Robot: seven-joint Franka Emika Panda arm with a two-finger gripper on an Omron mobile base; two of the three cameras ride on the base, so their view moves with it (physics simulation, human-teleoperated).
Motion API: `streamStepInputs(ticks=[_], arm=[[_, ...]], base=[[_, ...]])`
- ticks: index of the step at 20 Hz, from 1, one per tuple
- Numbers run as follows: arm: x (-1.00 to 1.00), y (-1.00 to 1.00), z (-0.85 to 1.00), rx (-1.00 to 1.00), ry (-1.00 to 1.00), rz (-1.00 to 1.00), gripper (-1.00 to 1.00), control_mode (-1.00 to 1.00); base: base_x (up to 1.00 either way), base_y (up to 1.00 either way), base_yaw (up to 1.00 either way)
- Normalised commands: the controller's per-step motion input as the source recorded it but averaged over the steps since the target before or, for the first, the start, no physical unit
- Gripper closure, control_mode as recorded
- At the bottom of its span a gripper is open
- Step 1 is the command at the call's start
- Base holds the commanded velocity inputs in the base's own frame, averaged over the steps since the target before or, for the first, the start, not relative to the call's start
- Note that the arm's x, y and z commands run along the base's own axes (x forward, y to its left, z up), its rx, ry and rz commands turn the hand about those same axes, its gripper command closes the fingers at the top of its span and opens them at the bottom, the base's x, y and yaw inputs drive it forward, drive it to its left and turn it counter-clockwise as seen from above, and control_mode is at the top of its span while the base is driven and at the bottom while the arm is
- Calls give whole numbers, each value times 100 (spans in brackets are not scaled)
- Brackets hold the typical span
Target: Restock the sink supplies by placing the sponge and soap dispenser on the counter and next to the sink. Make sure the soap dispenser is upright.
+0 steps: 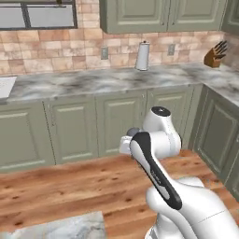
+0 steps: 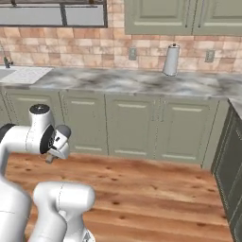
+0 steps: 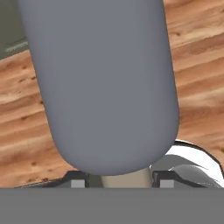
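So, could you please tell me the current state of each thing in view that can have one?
soap dispenser: held by its pale neck over the wooden floor, not on the counter
gripper: shut on the soap dispenser
paper towel roll: upright on the counter
knife block: on the counter, knives in it
lower cabinet doors: shut
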Motion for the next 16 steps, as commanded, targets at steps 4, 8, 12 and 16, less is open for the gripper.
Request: streamStepInputs(ticks=[4, 8, 12, 16], arm=[[0, 0, 0, 0, 0, 0, 100, 100], [0, 0, 0, 0, 0, 0, 100, 100], [0, 0, 0, 0, 0, 0, 100, 100], [0, 0, 0, 0, 0, 0, 100, 100]], base=[[25, 18, 49], [100, -11, 29], [100, -58, 22], [100, -46, 16]])
